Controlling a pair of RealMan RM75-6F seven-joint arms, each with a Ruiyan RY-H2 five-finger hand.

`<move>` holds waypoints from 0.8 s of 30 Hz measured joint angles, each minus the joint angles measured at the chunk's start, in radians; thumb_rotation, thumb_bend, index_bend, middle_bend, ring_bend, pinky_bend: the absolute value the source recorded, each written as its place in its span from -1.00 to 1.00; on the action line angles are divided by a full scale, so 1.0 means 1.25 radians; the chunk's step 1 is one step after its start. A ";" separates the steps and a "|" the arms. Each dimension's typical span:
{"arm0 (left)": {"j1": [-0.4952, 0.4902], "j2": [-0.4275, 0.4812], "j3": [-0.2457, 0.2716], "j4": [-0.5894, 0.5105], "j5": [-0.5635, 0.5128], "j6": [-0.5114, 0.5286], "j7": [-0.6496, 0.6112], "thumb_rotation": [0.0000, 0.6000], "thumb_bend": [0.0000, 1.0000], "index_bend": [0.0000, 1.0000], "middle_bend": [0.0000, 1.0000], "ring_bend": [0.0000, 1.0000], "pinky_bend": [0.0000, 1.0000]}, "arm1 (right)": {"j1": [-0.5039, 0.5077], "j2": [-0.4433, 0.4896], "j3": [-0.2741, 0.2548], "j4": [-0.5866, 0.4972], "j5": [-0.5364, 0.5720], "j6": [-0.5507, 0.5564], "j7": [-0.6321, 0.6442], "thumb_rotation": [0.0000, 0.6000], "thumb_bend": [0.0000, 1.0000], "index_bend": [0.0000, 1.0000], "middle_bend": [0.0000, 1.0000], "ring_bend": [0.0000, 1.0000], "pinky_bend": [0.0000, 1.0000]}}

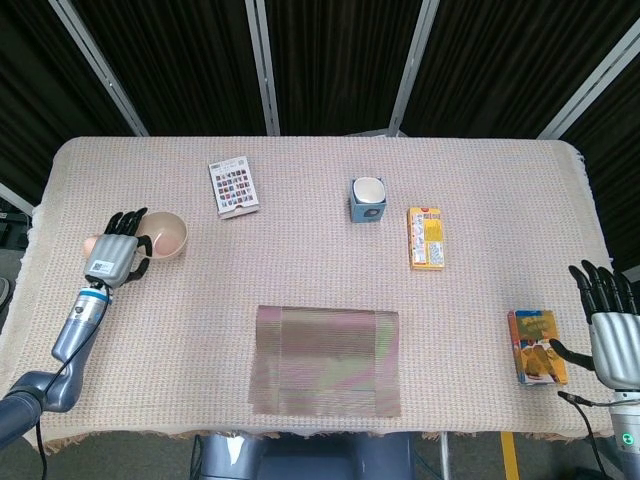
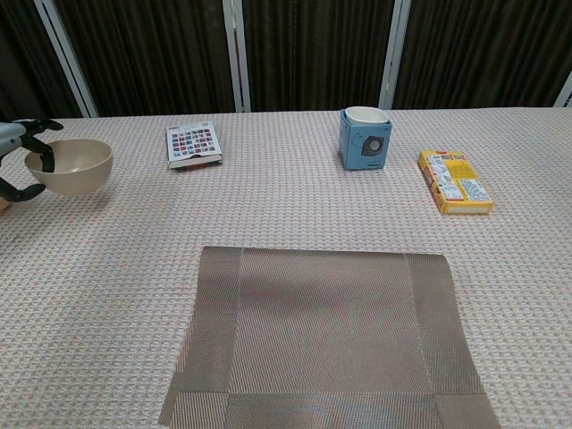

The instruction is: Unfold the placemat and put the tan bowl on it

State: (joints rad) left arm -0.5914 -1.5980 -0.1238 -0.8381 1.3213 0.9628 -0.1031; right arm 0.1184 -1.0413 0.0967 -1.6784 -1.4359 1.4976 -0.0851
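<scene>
At the left edge of the frame, the left hand [image 1: 117, 250] grips the tan bowl [image 1: 166, 235] by its rim. It looks light, rigid and smooth, so a rim pinch suits. The placemat [image 1: 327, 360] lies flat at lower centre. The right hand [image 1: 610, 325] hangs with fingers spread, holding nothing.

Left hand [image 2: 20, 156] at far left edge gripping rim of round tan bowl [image 2: 71, 166], flat brown woven placemat [image 2: 323, 338] well right and nearer, colour-grid card [image 2: 192, 145], blue-boxed white cup [image 2: 365, 138], yellow carton [image 2: 455, 181] further right
</scene>
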 measured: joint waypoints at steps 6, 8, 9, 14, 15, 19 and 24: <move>0.010 -0.030 0.009 0.070 0.000 -0.014 -0.028 1.00 -0.79 -0.70 -1.00 -1.00 -1.00 | -0.002 -0.001 0.002 0.002 0.007 -0.003 -0.005 1.00 -1.00 -1.00 -1.00 -1.00 -1.00; 0.013 -0.036 0.011 0.080 -0.002 -0.020 -0.033 1.00 -1.00 -0.98 -1.00 -1.00 -1.00 | -0.002 -0.003 0.003 0.004 0.008 -0.003 -0.010 1.00 -1.00 -1.00 -1.00 -1.00 -1.00; 0.016 -0.036 0.011 0.081 -0.004 -0.023 -0.039 1.00 -1.00 -1.00 -1.00 -1.00 -1.00 | -0.002 -0.004 0.003 0.004 0.007 -0.004 -0.011 1.00 -1.00 -1.00 -1.00 -1.00 -1.00; 0.028 -0.023 0.010 0.054 0.010 0.015 -0.084 1.00 -1.00 -1.00 -1.00 -1.00 -1.00 | 0.000 -0.006 0.003 0.005 0.005 -0.010 -0.011 1.00 -1.00 -1.00 -1.00 -1.00 -1.00; 0.032 -0.016 0.011 0.041 0.021 0.038 -0.102 1.00 -1.00 -1.00 -1.00 -1.00 -1.00 | 0.000 -0.006 0.003 0.005 0.005 -0.011 -0.010 1.00 -1.00 -1.00 -1.00 -1.00 -1.00; 0.042 0.029 0.018 -0.049 0.085 0.144 -0.159 1.00 -1.00 -1.00 -1.00 -1.00 -1.00 | 0.002 -0.006 0.004 0.005 0.006 -0.017 -0.010 1.00 -1.00 -1.00 -1.00 -1.00 -1.00; 0.047 0.091 0.034 -0.199 0.167 0.231 -0.173 1.00 -1.00 -0.96 -1.00 -1.00 -1.00 | 0.003 -0.007 0.004 0.005 0.006 -0.020 -0.013 1.00 -1.00 -1.00 -1.00 -1.00 -1.00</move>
State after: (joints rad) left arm -0.5329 -1.4844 -0.0813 -1.0873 1.5304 1.2516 -0.3196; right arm 0.1218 -1.0502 0.1018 -1.6725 -1.4290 1.4721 -0.1011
